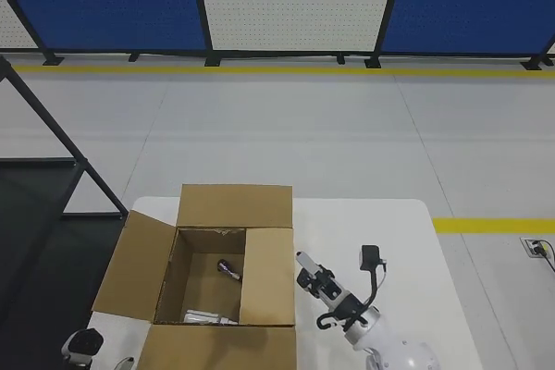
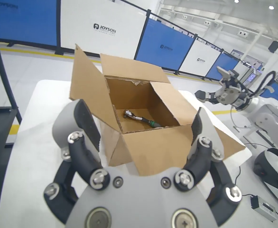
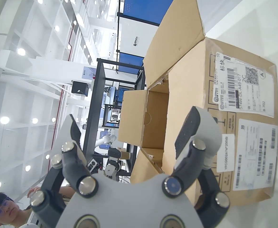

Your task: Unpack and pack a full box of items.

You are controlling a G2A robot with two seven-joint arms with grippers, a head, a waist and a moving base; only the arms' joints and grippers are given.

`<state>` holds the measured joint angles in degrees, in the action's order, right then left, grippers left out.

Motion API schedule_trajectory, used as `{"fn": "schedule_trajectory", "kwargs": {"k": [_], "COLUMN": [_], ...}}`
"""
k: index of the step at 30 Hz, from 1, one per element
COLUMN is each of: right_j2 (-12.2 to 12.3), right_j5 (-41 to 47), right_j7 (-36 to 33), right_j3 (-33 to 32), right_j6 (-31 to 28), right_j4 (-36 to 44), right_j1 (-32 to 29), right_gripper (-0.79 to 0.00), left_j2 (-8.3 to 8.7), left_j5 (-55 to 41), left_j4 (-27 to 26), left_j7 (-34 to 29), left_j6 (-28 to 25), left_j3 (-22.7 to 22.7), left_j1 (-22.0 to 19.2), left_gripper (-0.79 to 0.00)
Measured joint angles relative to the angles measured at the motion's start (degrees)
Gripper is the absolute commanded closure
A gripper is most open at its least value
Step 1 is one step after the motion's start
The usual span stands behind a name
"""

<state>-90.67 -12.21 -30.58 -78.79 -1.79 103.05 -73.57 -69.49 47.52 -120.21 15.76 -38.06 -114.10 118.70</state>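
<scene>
One ratchet (image 2: 139, 119) in the box (image 2: 153, 148), apart from the left tool (image 2: 140, 110).

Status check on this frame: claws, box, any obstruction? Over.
Left claw open, empty, facing the box. Right claw open, empty, beside its labelled side. Ratchet wrench lies inside; flaps open.

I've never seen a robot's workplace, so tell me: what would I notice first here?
A big cardboard box stands on the white table with its flaps open. On its floor lies a small ratchet-like tool with a dark handle. The left gripper and the right gripper are both open and empty, one on either side of the box.
</scene>
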Motion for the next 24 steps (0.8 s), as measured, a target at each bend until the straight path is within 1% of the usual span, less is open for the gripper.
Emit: {"fn": "schedule_trajectory", "kwargs": {"k": [2,4,6,8,12,16,19,20,22,24], "right_j2": [0.2,0.4,0.6,0.8,1.2,1.3,1.3,1.3,1.3,1.3], "right_j5": [0.7,1.5,2.2,2.9,3.8,3.9,3.9,3.9,3.9,3.9], "right_j7": [-0.2,-0.5,-0.6,-0.7,-0.7,-0.5,-0.5,-0.5,-0.5,-0.5], "right_j3": [-0.3,-0.7,-1.1,-1.3,-1.6,-1.5,-1.5,-1.5,-1.5,-1.5], "right_j6": [-0.9,-1.7,-2.5,-3.3,-4.3,-4.8,-4.7,-4.7,-4.7,-4.7], "right_j4": [-0.6,-1.4,-2.0,-2.6,-3.3,-3.0,-3.0,-3.0,-3.0,-3.0], "right_j1": [0.0,0.2,0.3,0.4,0.4,-0.2,-0.2,-0.2,-0.2,-0.2], "right_gripper": [-0.785,-0.785,-0.785,-0.785,-0.785,-0.785,-0.785,-0.785,-0.785,-0.785], "left_j2": [-0.06,0.0,0.04,0.17,0.57,0.97,1.25,1.29,1.31,1.31], "left_j5": [-0.3,-2.7,-5.3,-7.8,-10.7,-11.1,-10.4,-10.0,-9.7,-9.8], "left_j4": [-1.4,-2.4,-3.2,-4.8,-7.6,-9.2,-9.0,-8.9,-8.8,-8.8], "left_j7": [0.3,-0.8,-2.4,-5.8,-15.0,-25.8,-34.4,-36.5,-37.8,-36.7], "left_j6": [-1.7,-3.4,-3.4,-1.8,4.4,12.7,19.4,20.9,21.4,20.8], "left_j3": [-0.3,-0.9,-1.2,-1.0,1.8,7.3,11.6,12.3,12.5,12.3], "left_j1": [1.1,1.8,1.8,1.0,-3.0,-9.2,-14.4,-15.6,-15.8,-15.5], "left_gripper": [-0.785,-0.785,-0.785,-0.785,-0.785,-0.785,-0.785,-0.785,-0.785,-0.785]}}
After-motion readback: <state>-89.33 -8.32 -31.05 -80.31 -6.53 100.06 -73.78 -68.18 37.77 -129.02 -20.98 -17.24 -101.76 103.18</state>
